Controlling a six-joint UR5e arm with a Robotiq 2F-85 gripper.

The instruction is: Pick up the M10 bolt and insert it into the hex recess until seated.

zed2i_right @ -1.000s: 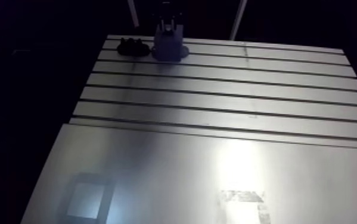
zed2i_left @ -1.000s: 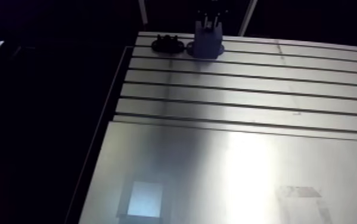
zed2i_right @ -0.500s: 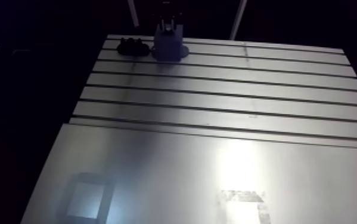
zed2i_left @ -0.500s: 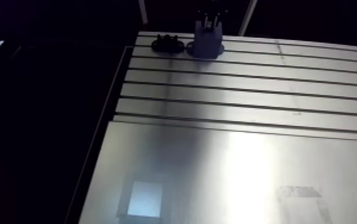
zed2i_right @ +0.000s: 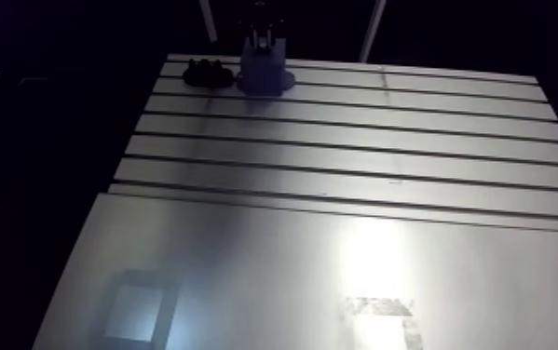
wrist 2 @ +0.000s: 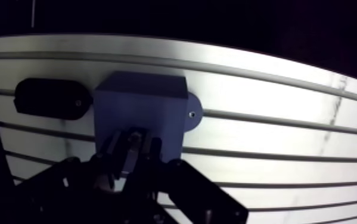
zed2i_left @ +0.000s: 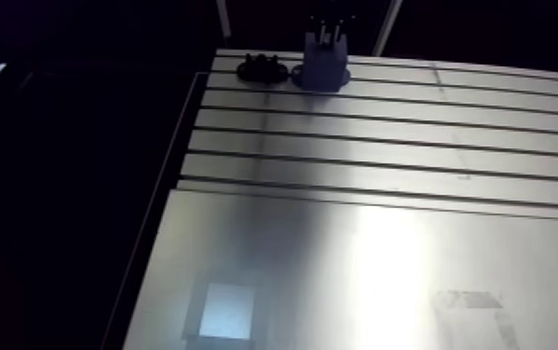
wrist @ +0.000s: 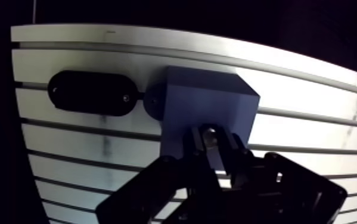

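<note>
Wrist view: the pincer (wrist: 213, 148) is clamped narrowly on the bolt (wrist 2: 132, 148), with the blue block (wrist: 207, 104) directly under it; best lower straight and slowly, keeping the hex flats aligned.

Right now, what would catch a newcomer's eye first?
The blue block stands at the far edge of the slotted table, with the claw over it, shut on a pale bolt. Beside the block lies a black oval piece.
</note>
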